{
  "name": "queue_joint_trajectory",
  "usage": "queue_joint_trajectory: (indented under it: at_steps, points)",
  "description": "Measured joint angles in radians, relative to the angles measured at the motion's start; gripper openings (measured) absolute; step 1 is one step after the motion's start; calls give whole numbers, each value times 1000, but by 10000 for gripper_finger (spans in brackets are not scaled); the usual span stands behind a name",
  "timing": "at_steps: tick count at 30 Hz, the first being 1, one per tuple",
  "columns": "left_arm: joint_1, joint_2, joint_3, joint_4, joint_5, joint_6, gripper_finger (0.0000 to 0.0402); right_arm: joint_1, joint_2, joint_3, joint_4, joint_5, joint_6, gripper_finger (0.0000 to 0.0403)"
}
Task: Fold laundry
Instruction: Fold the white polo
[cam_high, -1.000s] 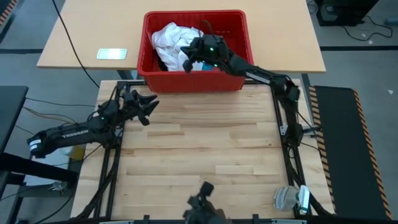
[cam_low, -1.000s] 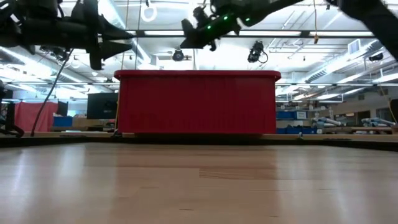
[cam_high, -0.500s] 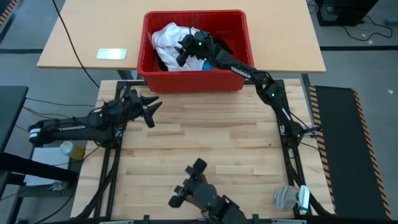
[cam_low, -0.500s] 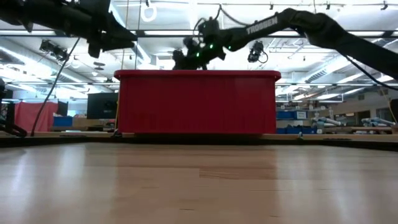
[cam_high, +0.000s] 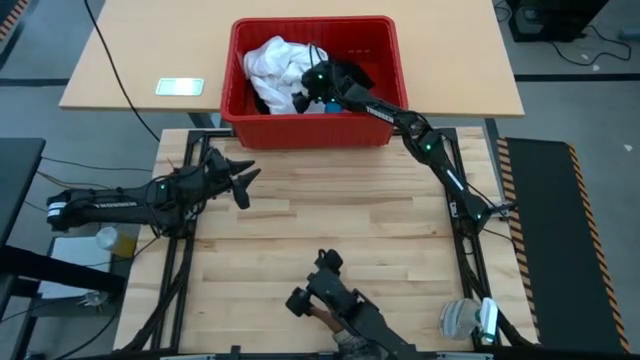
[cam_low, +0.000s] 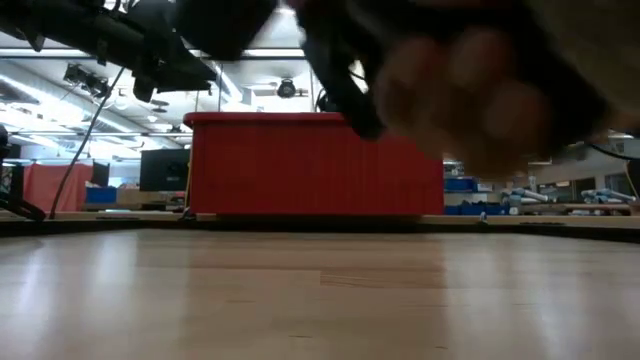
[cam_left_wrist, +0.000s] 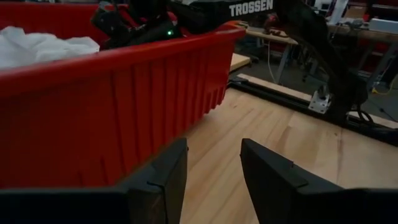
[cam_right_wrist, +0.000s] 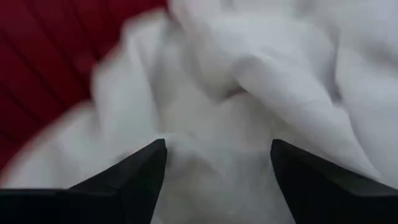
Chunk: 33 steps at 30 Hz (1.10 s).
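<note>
- Nothing is folded yet: the laundry sits heaped in the red crate (cam_high: 312, 80) at the far edge of the wooden surface (cam_high: 330, 230), and no garment lies on the boards.
- The white shirt (cam_high: 275, 60) is bunched at the crate's left side, with dark cloth (cam_high: 350, 72) beside it and a small blue piece (cam_high: 322, 106) near the crate's front wall.
- The right gripper (cam_high: 305, 88) reaches down into the crate over the white shirt. In its wrist view the two fingers (cam_right_wrist: 134, 174) stand spread with the white cloth between and beyond them, not pinched, so it is released and holding nothing.
- The left gripper (cam_high: 240, 180) hovers over the left part of the surface near the crate's front corner, jaws parted and empty, facing the crate's wall (cam_left_wrist: 93, 112).
- A person's hand (cam_high: 345, 335) with something dark shows at the near edge of the surface; in the low view it is only a blur close to the lens, so what it is doing is uncertain.
- What is left appears to be nearly everything: take a garment, bring it out, spread it flat, fold it, then repeat for the rest.
</note>
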Motion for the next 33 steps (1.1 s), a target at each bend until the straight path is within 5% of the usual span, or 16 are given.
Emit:
queue_joint_trajectory:
  at_steps: [8,15,22,33]
  points:
    - [-19,-1,0,-2,4,-10,154,7,15,-14,-123,70,-66,250]
    - [-46,-1,0,4,4,-9,154,8,16,-10,-115,80,-104,25]
    - [-46,-7,0,11,4,16,154,13,-67,-10,-120,83,-150,6]
    - [-46,-38,0,-9,4,22,154,145,-462,-10,-190,138,-307,2]
